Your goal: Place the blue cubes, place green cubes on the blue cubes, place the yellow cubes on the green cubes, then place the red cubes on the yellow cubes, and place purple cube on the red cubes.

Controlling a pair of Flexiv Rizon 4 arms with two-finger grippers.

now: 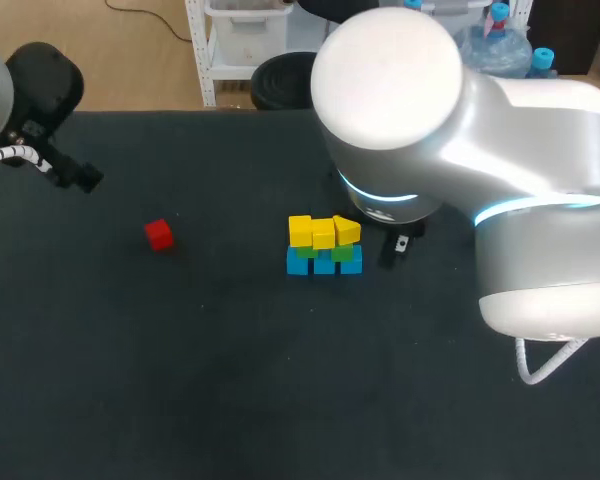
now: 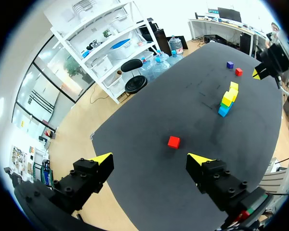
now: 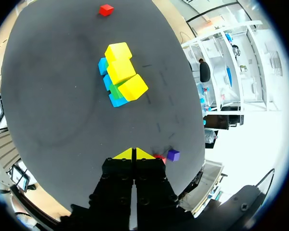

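Three blue cubes (image 1: 325, 263) stand in a row mid-table, with green cubes (image 1: 340, 252) on them and yellow cubes (image 1: 323, 231) on top; the same stack (image 3: 120, 74) lies ahead of my right gripper (image 3: 134, 154). That gripper is shut with nothing between its tips, and a red cube (image 3: 159, 157) and a purple cube (image 3: 173, 155) sit on the table just beside it. Another red cube (image 1: 159, 234) lies alone to the left, ahead of my open left gripper (image 2: 150, 160), shown as a red cube (image 2: 173, 142) there. My right arm (image 1: 540, 200) hides the purple cube in the head view.
The dark table (image 1: 180, 380) stretches bare in front of the stack. My left arm (image 1: 40, 85) stays at the far left corner, well away from the cubes.
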